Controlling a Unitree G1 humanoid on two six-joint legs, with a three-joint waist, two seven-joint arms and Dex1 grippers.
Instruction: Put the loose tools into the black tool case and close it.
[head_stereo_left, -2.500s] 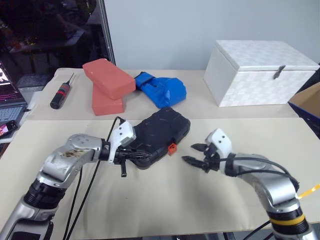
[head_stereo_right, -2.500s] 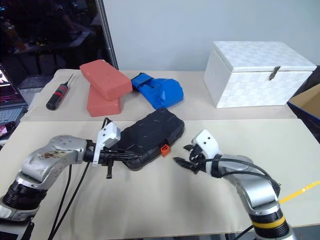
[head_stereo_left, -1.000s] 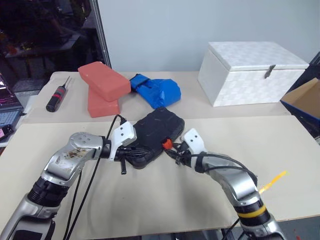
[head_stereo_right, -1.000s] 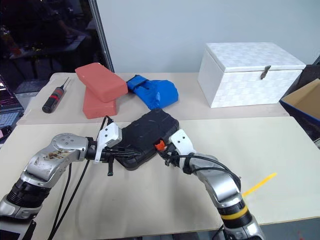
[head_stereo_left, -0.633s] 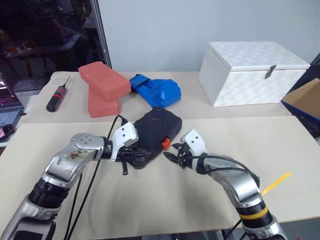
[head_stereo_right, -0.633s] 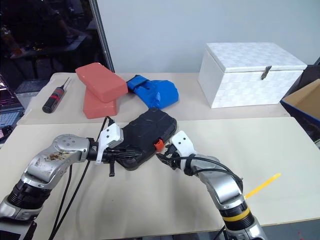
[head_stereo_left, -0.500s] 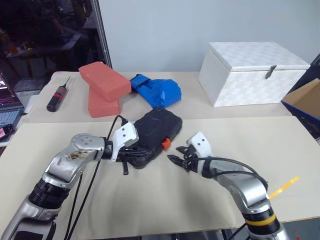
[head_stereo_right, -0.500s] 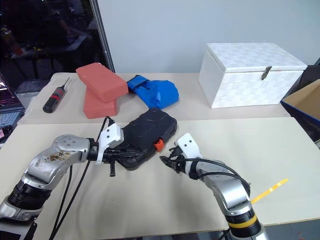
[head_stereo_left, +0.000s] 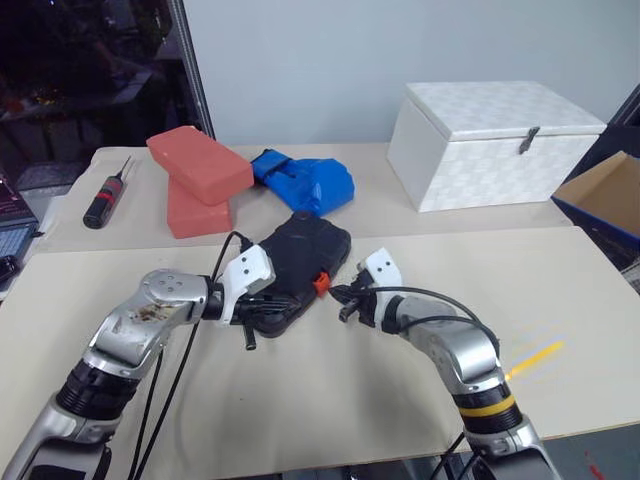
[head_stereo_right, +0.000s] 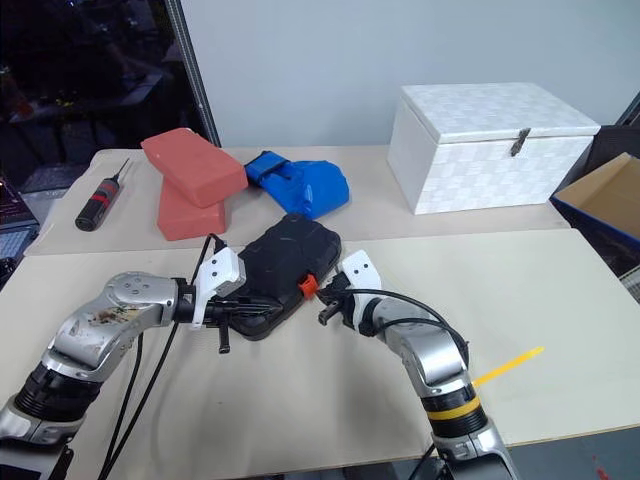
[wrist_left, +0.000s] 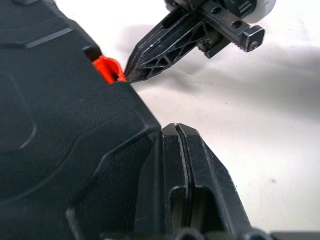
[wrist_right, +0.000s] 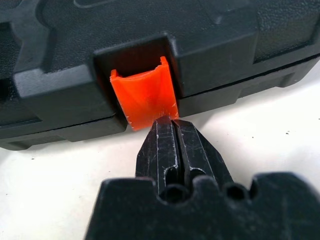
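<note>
Right pincer (wrist_right: 167, 131): you have its two fingers pressed together with nothing between them, tips touching the lower edge of the orange latch (wrist_right: 145, 97).
Left pincer (wrist_left: 181, 150): your fingers here are also closed flat on each other and grip nothing; they rest against the near edge of the case.
Black tool case (head_stereo_left: 300, 262): you see one, lid down, lying flat on the near surface (head_stereo_left: 330, 400) between your two arms, latch side facing the right pincer.
Latch count: one orange tab, sitting in a notch on the case's front edge.
Loose tools: you can see none lying outside the case on the near surface.
Red blocks (head_stereo_left: 198, 165): two, one stacked tilted across the other, on the far surface behind the case.
Blue bundle (head_stereo_left: 305, 182): one, just beside the red blocks, towards your right.
Black-and-red-handled screwdriver (head_stereo_left: 104, 196): one, on the far surface at your left, well apart from the case.
White box (head_stereo_left: 490, 142): one, lid shut, on the far surface at your right.
Cardboard box (head_stereo_left: 605, 195): one, open, past the right edge of the surface.
</note>
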